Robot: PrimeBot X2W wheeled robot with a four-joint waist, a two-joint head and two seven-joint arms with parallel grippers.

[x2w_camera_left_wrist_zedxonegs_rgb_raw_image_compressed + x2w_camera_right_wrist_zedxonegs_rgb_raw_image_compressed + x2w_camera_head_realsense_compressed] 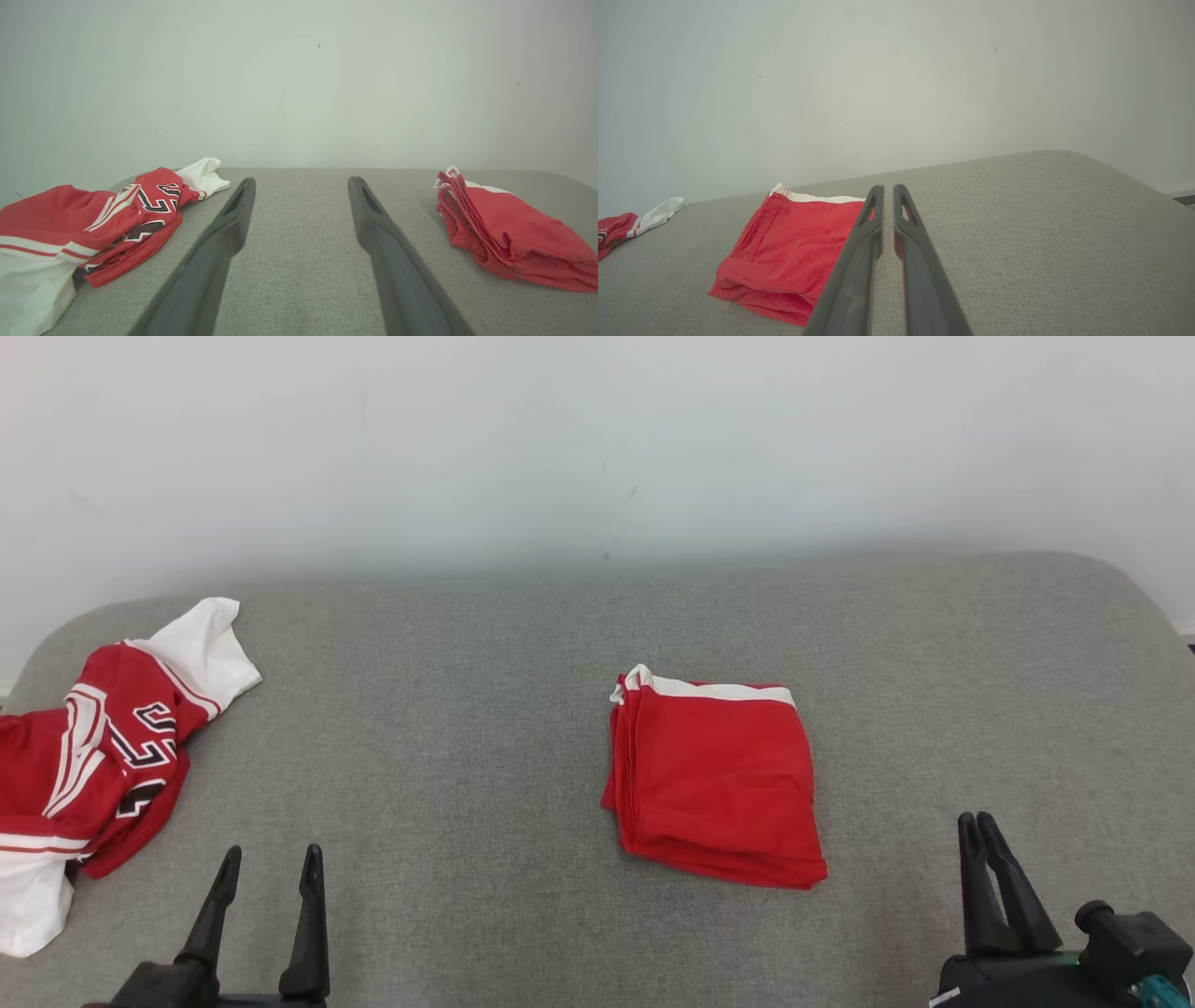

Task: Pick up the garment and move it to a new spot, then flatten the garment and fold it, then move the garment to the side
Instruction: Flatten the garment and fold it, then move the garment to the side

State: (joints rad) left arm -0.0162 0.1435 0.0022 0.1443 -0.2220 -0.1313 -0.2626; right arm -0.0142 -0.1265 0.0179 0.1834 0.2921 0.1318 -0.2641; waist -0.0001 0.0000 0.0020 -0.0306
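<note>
Grey upholstery (448,756) is being shown in the head view, with the folded red garment (714,784) lying flat near its middle, white band toward the wall. The left gripper (272,851) is being held wide open and empty at the lower left, near a crumpled jersey (103,756). The right gripper (976,819) is being held almost closed at the lower right, apart from the garment.

In the left wrist view, the spread fingers are being pointed between the jersey (117,219) and the garment (509,233), touching neither.

In the right wrist view, the fingers (859,252) are being kept a thin slit apart, gripping nothing, to the right of the garment.
</note>
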